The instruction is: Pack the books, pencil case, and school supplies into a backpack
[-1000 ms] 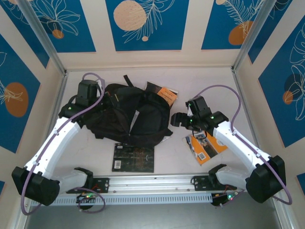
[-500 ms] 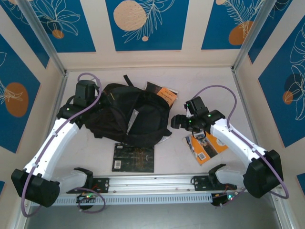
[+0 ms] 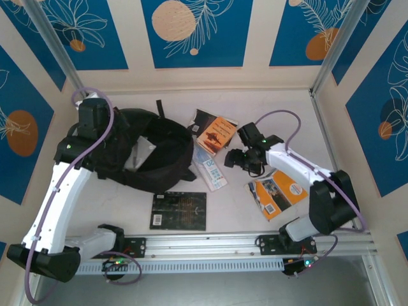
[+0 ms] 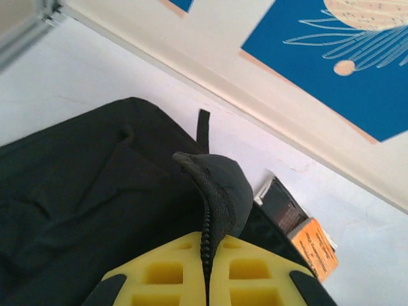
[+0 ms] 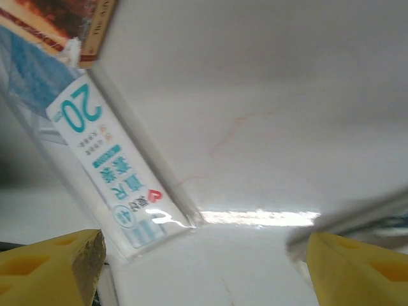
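Observation:
The black backpack (image 3: 150, 153) lies at the back left with its mouth gaping. My left gripper (image 3: 95, 121) is shut on its zip edge (image 4: 205, 210), the yellow fingers (image 4: 255, 274) pinching the fabric. A clear blue-printed packet (image 3: 211, 169) lies on the table to the right of the backpack. My right gripper (image 3: 232, 159) hangs open just right of the packet (image 5: 108, 178), nothing between its fingers (image 5: 60, 261). An orange-and-black book (image 3: 215, 131) lies behind the packet, a black gold-patterned book (image 3: 179, 210) lies in front, and an orange-and-white book (image 3: 277, 194) lies at the right. The pencil case is out of view.
Blue-and-cream walls (image 3: 191, 38) close in the table at the back and both sides. A metal rail (image 3: 204, 245) runs along the near edge between the arm bases. Bare table (image 5: 255, 95) stretches to the right of the packet.
My left arm has dragged the backpack left and back by its edge, uncovering the clear packet. The right gripper has moved left and back towards that packet.

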Available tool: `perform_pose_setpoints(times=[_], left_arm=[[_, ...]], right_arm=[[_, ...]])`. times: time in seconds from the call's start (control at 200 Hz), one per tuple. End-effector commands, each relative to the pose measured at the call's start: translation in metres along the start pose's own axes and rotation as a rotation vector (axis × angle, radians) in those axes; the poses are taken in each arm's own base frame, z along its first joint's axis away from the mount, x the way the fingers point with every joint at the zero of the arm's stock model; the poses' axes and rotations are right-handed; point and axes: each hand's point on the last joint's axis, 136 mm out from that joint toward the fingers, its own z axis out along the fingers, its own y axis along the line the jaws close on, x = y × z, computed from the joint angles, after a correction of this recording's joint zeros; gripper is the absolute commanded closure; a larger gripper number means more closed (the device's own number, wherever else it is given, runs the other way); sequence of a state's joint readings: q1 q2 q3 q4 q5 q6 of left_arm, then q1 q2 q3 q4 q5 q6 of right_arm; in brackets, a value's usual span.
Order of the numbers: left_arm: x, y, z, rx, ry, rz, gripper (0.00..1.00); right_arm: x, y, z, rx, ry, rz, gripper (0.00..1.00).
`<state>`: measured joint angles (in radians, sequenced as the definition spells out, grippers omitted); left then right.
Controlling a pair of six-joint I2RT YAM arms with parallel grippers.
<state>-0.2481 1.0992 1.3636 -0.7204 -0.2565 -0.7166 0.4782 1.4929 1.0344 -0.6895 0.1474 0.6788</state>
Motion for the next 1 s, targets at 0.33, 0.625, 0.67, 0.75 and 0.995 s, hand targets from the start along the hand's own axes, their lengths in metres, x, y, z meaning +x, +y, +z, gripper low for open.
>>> perform_pose_setpoints(times=[0.33, 0.625, 0.67, 0.75, 0.995], left_arm=[[0.112, -0.026, 0.062, 0.27, 0.347, -0.117, 1.0], [0.145, -0.033, 0.071, 0.335, 0.455, -0.102, 1.0], [0.146, -0.036, 0.071, 0.349, 0.466, -0.104, 1.0], [0.146, -0.042, 0.07, 0.371, 0.474, -0.104, 1.0], [0.146, -0.043, 0.07, 0.369, 0.481, -0.102, 1.0]], right_arm=[[-0.006, 0.06, 0.055, -0.244, 0.215, -0.122, 0.15], [0.015, 0.085, 0.075, -0.379, 0.391, -0.094, 0.15], [0.018, 0.093, 0.073, -0.422, 0.405, -0.094, 0.16], [0.021, 0.106, 0.066, -0.502, 0.422, -0.089, 0.17], [0.02, 0.14, 0.046, -0.729, 0.475, -0.038, 0.21]])
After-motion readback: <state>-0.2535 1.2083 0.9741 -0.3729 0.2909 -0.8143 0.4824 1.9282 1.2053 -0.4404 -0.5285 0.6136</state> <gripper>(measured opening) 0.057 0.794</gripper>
